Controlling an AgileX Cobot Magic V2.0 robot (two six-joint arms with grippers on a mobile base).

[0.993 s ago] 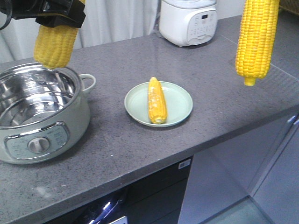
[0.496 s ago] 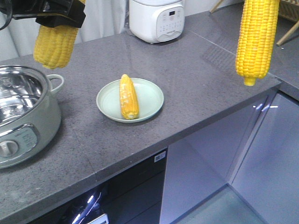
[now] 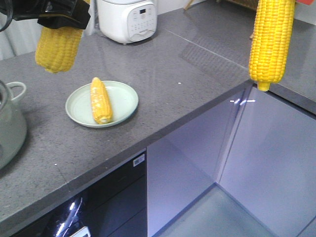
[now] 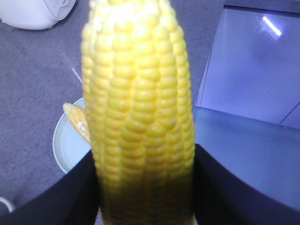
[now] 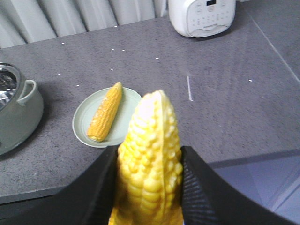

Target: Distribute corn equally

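Observation:
In the front view my left gripper (image 3: pixel 63 19) hangs at the top left, shut on a corn cob (image 3: pixel 58 47) that points down over the counter. That cob (image 4: pixel 138 108) fills the left wrist view between the black fingers (image 4: pixel 70 197). My right gripper (image 5: pixel 150 161) is shut on a second corn cob (image 5: pixel 151 159), which hangs tip down (image 3: pixel 270 42) past the counter's corner, over the cabinet fronts. A third corn cob (image 3: pixel 100 100) with whitish patches lies on a pale green plate (image 3: pixel 127 98) between the two arms.
A white rice cooker (image 3: pixel 127 19) stands at the back of the grey counter (image 3: pixel 187 64). A steel pot (image 3: pixel 9 123) with a side handle sits at the left edge. The counter's front edge and corner run diagonally, with glossy cabinet fronts (image 3: pixel 256 148) below.
The whole counter scene has slid left in the front view: plate, pot and rice cooker all shifted left, the pot nearly out of frame. Both grippers keep their cobs.

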